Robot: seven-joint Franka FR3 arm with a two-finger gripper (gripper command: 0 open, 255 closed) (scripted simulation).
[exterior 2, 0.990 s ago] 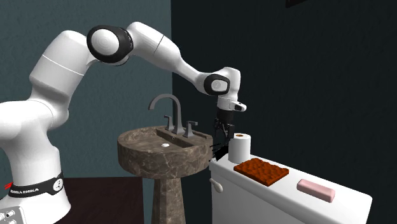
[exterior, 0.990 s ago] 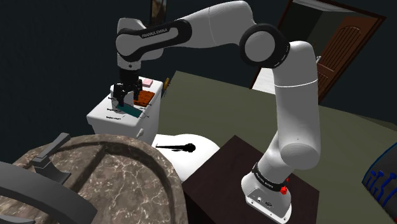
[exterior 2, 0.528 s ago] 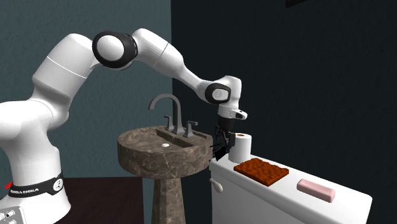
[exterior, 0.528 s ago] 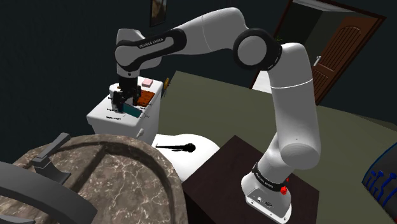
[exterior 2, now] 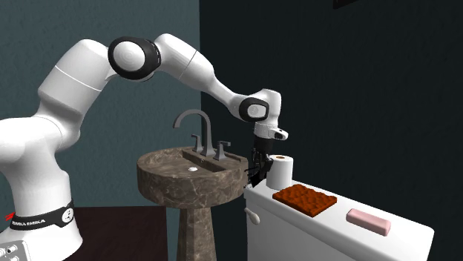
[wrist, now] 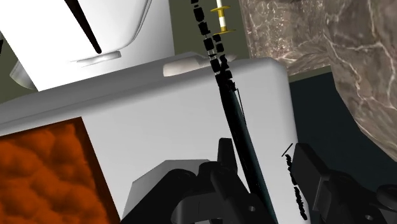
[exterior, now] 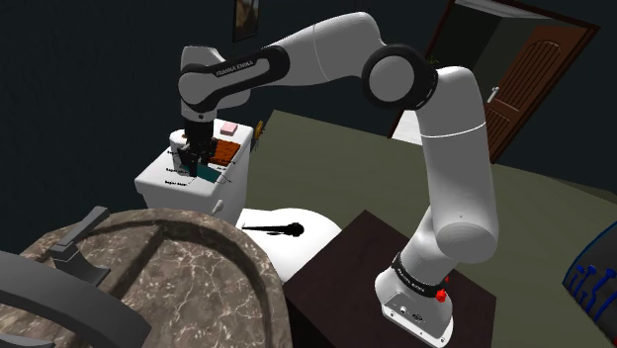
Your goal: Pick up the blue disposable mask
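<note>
The approach looks finished and the grasp does not. The claw [wrist: 263,151] is down at the end of the white tank lid [wrist: 159,108] nearest the stone basin [exterior 2: 189,174]. Its two black fingers stand spread, pinching nothing as yet. The mask [wrist: 245,141] stands on that end of the lid. In the wrist view it reads as a narrow, dark blue-green strip running between the fingers, with broken black bits trailing off over the lid's edge (ear loops, probably, though I cannot be sure). One finger sits against or just beside the strip. The other stands clearly apart from it, so the mask is straddled, not held.

In the shoulder view the claw [exterior: 191,158] hangs low over the lid, with a sliver of the mask [exterior: 206,171] showing just beside it. In the second exterior view the claw [exterior 2: 256,169] is at the lid's basin end, next to the paper roll [exterior 2: 280,172]. The brown pad [exterior 2: 304,199] lies near the lid's middle, and the pink bar [exterior 2: 369,221] lies towards its far end. Both are well away from the fingers.

As I judge it, two steps are left: pressing the fingers together on the strip, then lifting it off the lid. The strip looks thin and stands on its edge, so the fingertips may not need to be right down at the lid's surface to catch it.
</note>
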